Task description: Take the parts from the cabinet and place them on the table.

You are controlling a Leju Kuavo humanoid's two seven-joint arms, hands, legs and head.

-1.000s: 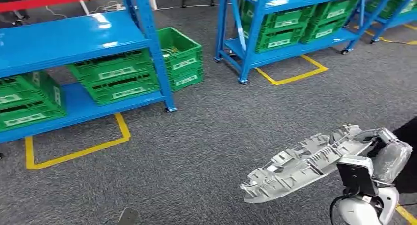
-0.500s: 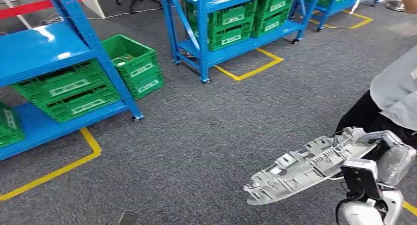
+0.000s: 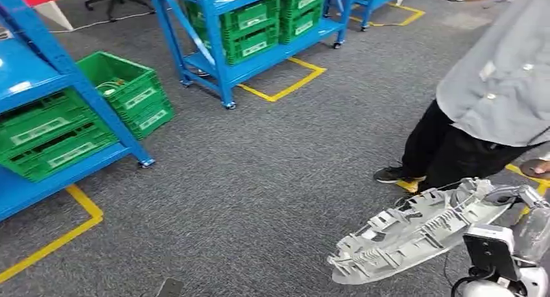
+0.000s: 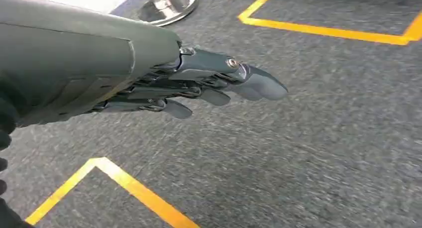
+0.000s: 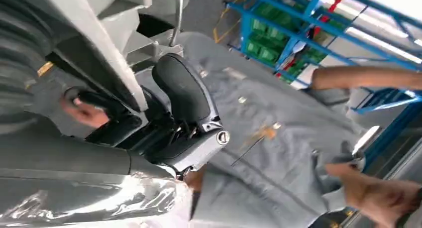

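A long grey ribbed plastic part (image 3: 415,235) hangs over the carpet at the lower right of the head view, its tapered end pointing left. My right hand (image 3: 519,203) grips its right end. In the right wrist view the thumb and dark fingers (image 5: 186,106) close around the part's pale edge (image 5: 107,44). My left hand (image 4: 199,86) hangs over grey carpet with its fingers stretched out straight and nothing in them.
A person in a grey shirt and black trousers (image 3: 499,96) stands close on my right, just beyond the part. Blue shelving with green crates (image 3: 58,131) stands at left, another rack (image 3: 250,24) further back. A loose green crate (image 3: 126,89) sits on the floor. Yellow tape lines (image 3: 292,83) mark the carpet.
The camera has swung to the right: shelves and crates slide left in the picture and the person comes into view. The part stays in my right hand.
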